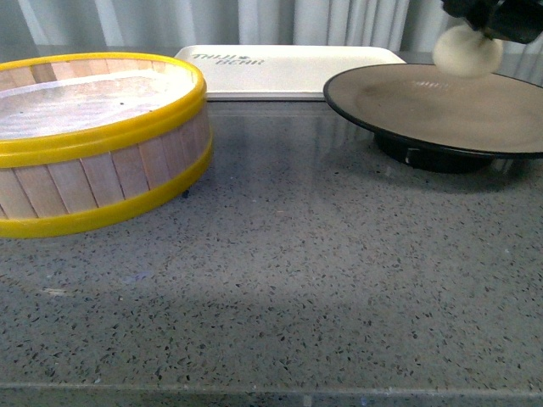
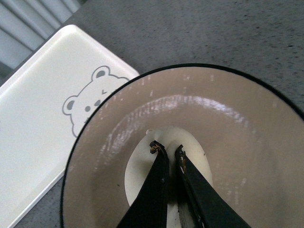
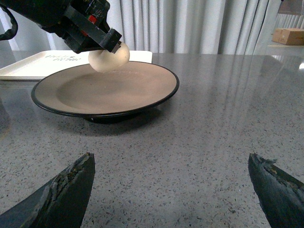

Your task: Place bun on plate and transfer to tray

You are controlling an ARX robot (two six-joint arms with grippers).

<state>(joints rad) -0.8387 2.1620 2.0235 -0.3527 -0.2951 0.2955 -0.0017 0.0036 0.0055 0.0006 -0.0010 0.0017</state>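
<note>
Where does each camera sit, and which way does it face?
Front view: on the robot's body, facing across the table at basket, tray, plate; left gripper shows, holding the bun.
Left wrist view: on the left arm, looking down onto plate and tray; its fingers pinch the bun.
Right wrist view: low over the table, looking level at the plate; the open right gripper shows nearest.
All three share plate, bun and tray.

On my left, a wooden steamer basket (image 1: pixel 93 140) with yellow rims stands on the speckled grey countertop (image 1: pixel 322 280), with a pale liner inside it. Light curtains (image 3: pixel 199 23) hang behind, and a cardboard box (image 3: pixel 290 36) sits far off.
</note>
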